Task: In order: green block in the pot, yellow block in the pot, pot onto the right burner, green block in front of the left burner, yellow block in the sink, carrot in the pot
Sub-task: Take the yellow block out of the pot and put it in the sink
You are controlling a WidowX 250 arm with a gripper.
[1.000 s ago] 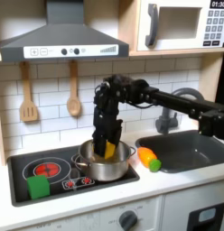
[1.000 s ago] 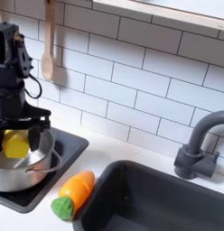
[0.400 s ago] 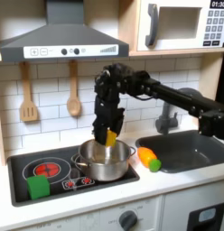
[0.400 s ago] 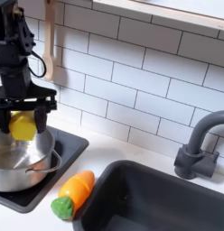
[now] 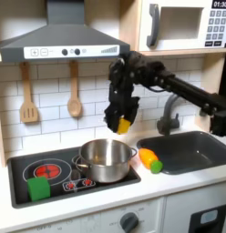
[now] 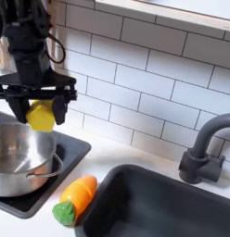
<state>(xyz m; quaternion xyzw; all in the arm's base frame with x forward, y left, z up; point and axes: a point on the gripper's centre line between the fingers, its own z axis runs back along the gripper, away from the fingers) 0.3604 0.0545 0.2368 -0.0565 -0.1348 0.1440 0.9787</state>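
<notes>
One gripper (image 5: pixel 122 121) (fingers clamped on the yellow block (image 6: pixel 40 115)) hangs above the pot's (image 5: pixel 106 160) rim; the carrot (image 6: pixel 74 199) lies beside the sink (image 6: pixel 172 208).

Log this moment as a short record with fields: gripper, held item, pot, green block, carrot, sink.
gripper: shut on yellow block, raised above the pot's rim
pot: on the stove burner nearer the sink
green block: on the stove's front corner, at the first exterior view's left
carrot: lying on the counter between stove and sink
sink: nothing seen inside
</notes>
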